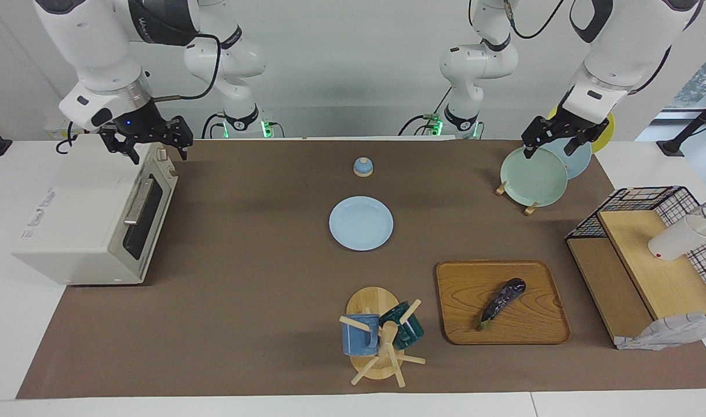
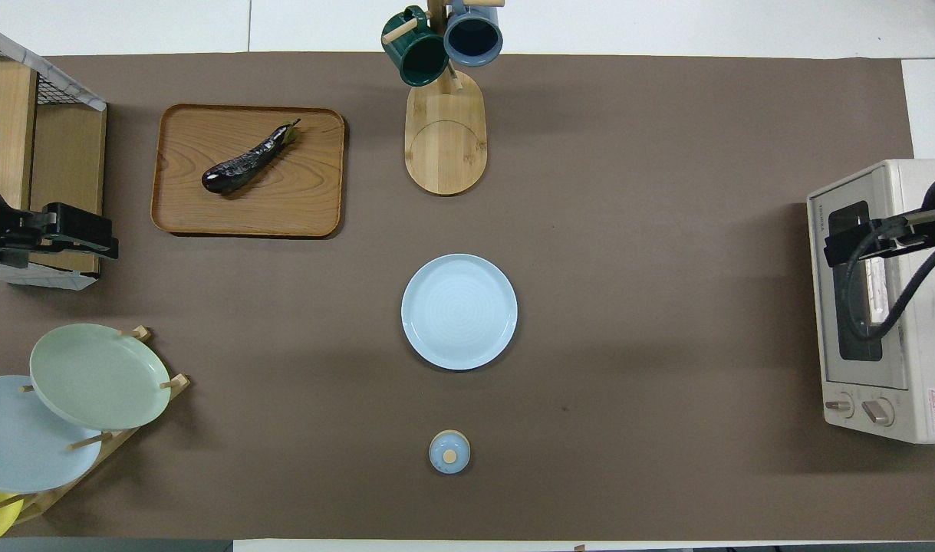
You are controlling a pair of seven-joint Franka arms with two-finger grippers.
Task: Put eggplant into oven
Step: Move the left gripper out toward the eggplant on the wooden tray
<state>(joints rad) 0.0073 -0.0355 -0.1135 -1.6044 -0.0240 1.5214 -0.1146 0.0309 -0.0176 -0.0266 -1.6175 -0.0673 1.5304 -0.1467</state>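
Observation:
The dark purple eggplant (image 1: 501, 301) lies on a wooden tray (image 1: 463, 315) toward the left arm's end of the table; it also shows in the overhead view (image 2: 245, 159) on the tray (image 2: 298, 203). The cream-white oven (image 1: 80, 220) stands at the right arm's end with its door closed, and it also shows in the overhead view (image 2: 916, 345). My right gripper (image 1: 156, 152) hangs open and empty over the oven's top edge (image 2: 843, 245). My left gripper (image 1: 549, 149) (image 2: 91, 234) hangs open and empty near the plate rack, away from the eggplant.
A light blue plate (image 1: 361, 223) lies mid-table, and a small blue lidded jar (image 1: 363, 167) sits nearer to the robots. A mug tree (image 1: 381, 336) stands beside the tray. A plate rack (image 1: 533, 176) and a wire-and-wood shelf (image 1: 642, 260) are at the left arm's end.

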